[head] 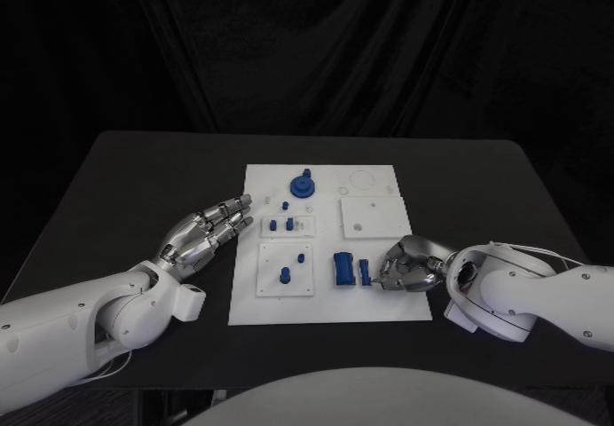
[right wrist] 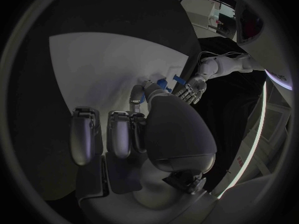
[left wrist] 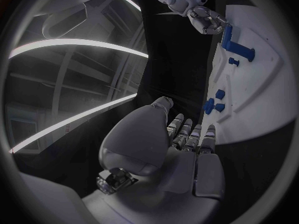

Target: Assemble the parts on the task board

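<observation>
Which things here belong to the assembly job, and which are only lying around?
For the job:
- task board
- blue parts: round gear-like piece, small pegs, long block
- right hand, fingers at the long block
- left hand, beside the board

Just lying about:
- black table

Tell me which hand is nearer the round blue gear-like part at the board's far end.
Left. The left hand lies off the white task board's left edge, diagonally below the round blue gear-like part. The right hand is at the board's near right corner, farther away.
</observation>
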